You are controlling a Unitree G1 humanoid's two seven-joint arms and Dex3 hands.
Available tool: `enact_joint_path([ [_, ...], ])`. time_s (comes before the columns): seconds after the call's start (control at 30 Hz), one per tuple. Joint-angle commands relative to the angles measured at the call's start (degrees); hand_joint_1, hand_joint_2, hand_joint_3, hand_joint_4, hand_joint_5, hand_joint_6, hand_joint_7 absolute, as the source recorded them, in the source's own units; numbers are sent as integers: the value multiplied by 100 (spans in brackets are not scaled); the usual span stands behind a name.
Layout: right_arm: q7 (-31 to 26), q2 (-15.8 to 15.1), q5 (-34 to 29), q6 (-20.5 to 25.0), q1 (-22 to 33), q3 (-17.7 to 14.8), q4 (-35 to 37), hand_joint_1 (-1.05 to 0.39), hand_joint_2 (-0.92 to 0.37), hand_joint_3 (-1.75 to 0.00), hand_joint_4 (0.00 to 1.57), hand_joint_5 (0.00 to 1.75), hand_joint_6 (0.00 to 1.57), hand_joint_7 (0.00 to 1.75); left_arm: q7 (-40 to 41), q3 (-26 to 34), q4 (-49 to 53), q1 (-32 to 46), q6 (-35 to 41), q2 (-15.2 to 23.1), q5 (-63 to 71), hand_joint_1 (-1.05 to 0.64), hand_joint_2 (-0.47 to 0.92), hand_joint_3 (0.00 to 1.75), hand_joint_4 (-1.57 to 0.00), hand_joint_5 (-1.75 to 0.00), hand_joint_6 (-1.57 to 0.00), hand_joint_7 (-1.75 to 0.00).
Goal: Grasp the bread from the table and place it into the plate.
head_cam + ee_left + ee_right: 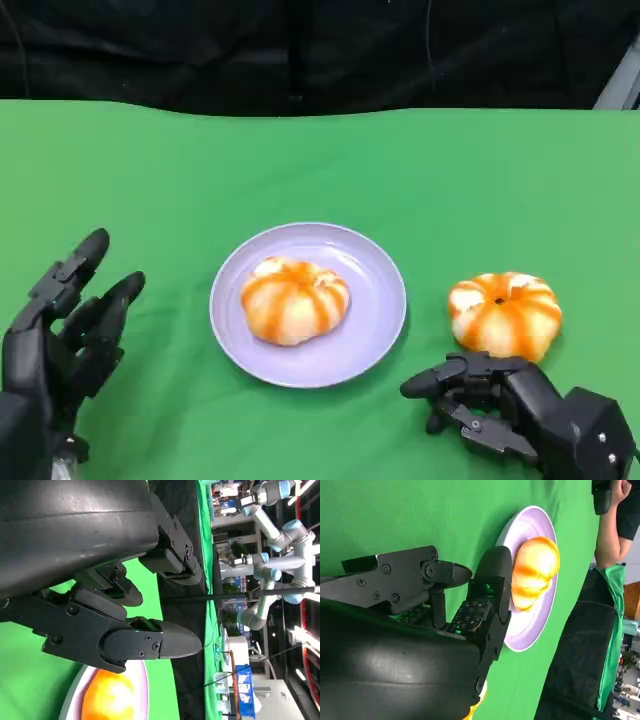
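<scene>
So there are two buns here. One bun (295, 299) already sits in the middle of the lavender plate (383, 272), dead centre of the head view, so that half looks sorted. The other bun (505, 314) is on the green table (500, 180), lower right of the frame, just beside the plate's right rim but not touching it. My guess is that's the one the task is about now.

The right hand (500, 405) is parked at the bottom right, directly below that loose bun, fingers curled partway and pointing left toward the plate, with nothing in them. It looks very close to the bun, maybe brushing its near edge, can't really tell. Seems lined up to come at it from the near side, but the fingers would need to open wider and swing up over it first.

The left hand (60, 330) is at the lower left, well apart from the plate, fingers spread and holding nothing, probably just staying out of the way.

The right wrist view shows a person's arm (610, 535) at its upper right, past the table edge.
</scene>
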Motion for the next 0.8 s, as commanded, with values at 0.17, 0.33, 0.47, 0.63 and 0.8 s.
enact_joint_path([
  [0.17, -4, -115, -53, 96, 135, -18, 69, -2, -92, -41, 79, 127, 108, 40, -51, -12, 97, 81, -67, 33, 71, -67, 92, 37, -84, -4, -64, -3],
  [0.33, -2, -120, -52, 85, 130, -20, 73, -2, -92, -41, 78, 127, 108, 41, 8, -33, 158, 76, -86, 28, 179, -63, 92, 37, -85, -3, -64, -2],
  [0.47, -33, -117, -83, 106, 164, -1, 32, -3, -92, -41, 78, 126, 107, 41, 14, -263, 293, 112, 10, 241, 602, -13, 92, 30, -104, -8, -90, -8],
  [0.63, -35, -118, -82, 134, 177, 3, 4, -3, -92, -41, 78, 126, 107, 42, -30, -308, 323, 105, 1, 272, 600, -4, 92, 31, -113, -7, -101, -7],
  [0.8, 15, -113, -36, 93, 161, -16, 49, -3, -92, -40, 78, 125, 106, 42, -436, -627, 459, 33, 151, 548, 875, 8, 72, 72, -116, -77, -136, -10],
])
